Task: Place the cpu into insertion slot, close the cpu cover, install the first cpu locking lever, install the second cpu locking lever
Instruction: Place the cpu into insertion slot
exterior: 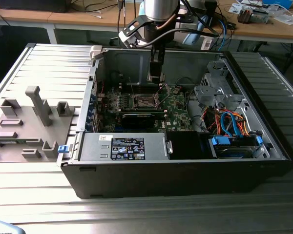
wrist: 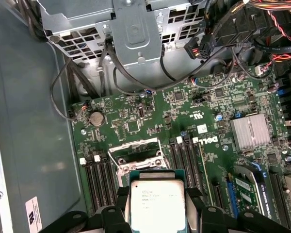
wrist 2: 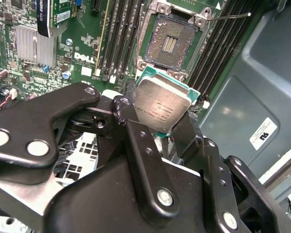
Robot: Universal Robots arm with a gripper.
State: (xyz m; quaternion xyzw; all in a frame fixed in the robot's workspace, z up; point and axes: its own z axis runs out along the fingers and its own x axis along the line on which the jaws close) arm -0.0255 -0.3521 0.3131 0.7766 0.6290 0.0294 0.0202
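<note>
My gripper point(wrist 2: 157, 119) clamps the cpu point(wrist 2: 162, 103) by two opposite edges between its fingers point(wrist 2: 123, 109); the insertion slot point(wrist 2: 169, 41) lies just beyond them, bare, apart from the chip.

Even, soft light — dim inside the case point(exterior: 136, 178) (cpu point(wrist 2: 162, 109) gleams faintly).

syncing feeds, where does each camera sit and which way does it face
exterior view: off the arm, raised, looks down into the open computer case; shows the arm and pincer.
first wrist view: rides the arm, looks past the pincer at the motherboard.
second wrist view: rides the arm, faces the insertion slot; black pincer links show.
shared: both wrist views show the cpu held in the pincer.
</note>
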